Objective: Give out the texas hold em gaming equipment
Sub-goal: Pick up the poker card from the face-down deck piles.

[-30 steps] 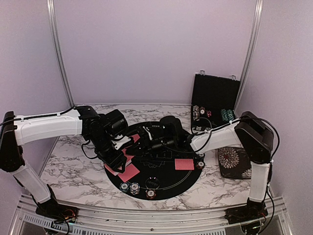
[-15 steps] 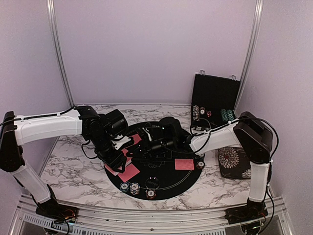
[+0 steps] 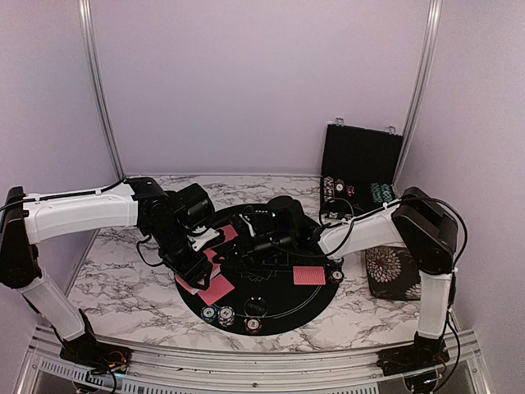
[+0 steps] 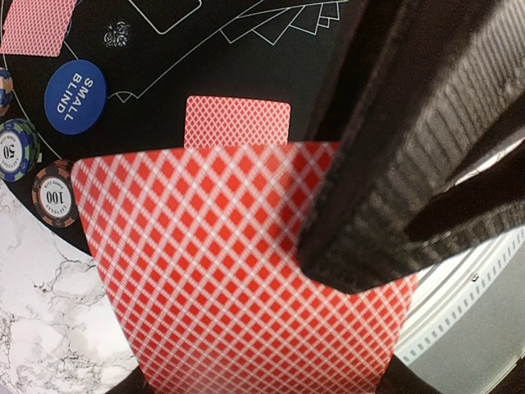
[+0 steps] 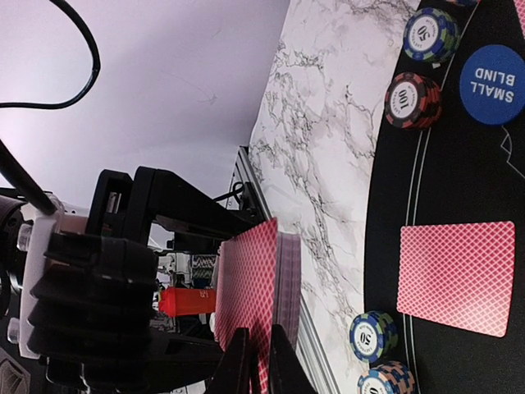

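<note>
My left gripper (image 3: 195, 256) is shut on a deck of red-backed playing cards (image 4: 238, 279), held on edge above the black round mat (image 3: 279, 308). My right gripper (image 5: 261, 361) reaches in from the right, and its two fingers pinch the deck's top card (image 5: 246, 287), which stands slightly apart from the deck (image 5: 289, 279). Single cards lie face down on the mat (image 5: 455, 275) (image 4: 238, 121). A blue "small blind" button (image 5: 492, 84) lies beside chip stacks (image 5: 413, 100) (image 5: 431, 34). More chips (image 5: 373, 335) sit at the mat's edge.
The black hinged chip case (image 3: 361, 164) stands open at the back right with chips in its tray. A floral black pad (image 3: 394, 271) lies at the right, by the right arm. Marble tabletop (image 3: 123, 287) surrounds the mat, with a metal rail along the near edge.
The right gripper's fingers have closed on the top card of the deck. Both arms have stayed nearly in place.
</note>
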`<action>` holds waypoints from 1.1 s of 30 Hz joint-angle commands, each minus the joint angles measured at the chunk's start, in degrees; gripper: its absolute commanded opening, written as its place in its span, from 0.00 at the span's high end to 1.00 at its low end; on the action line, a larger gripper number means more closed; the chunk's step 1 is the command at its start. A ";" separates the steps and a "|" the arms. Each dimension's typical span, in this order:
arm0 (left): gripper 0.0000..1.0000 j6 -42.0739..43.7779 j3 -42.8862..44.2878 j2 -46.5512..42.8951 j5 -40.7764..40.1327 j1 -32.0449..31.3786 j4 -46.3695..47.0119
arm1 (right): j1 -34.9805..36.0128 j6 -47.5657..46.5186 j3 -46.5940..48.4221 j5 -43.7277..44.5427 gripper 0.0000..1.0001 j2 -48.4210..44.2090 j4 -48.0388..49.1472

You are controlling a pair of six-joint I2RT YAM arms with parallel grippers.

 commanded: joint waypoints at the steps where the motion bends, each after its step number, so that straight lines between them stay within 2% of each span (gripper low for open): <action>1: 0.49 -0.38 0.42 -0.97 -0.39 -0.24 -0.22 | -0.36 0.15 0.82 -0.08 0.92 -0.32 2.01; 33: 0.49 -0.80 -0.02 -1.32 -0.62 -0.17 -0.25 | -5.52 4.03 -6.61 1.02 1.00 -6.26 8.71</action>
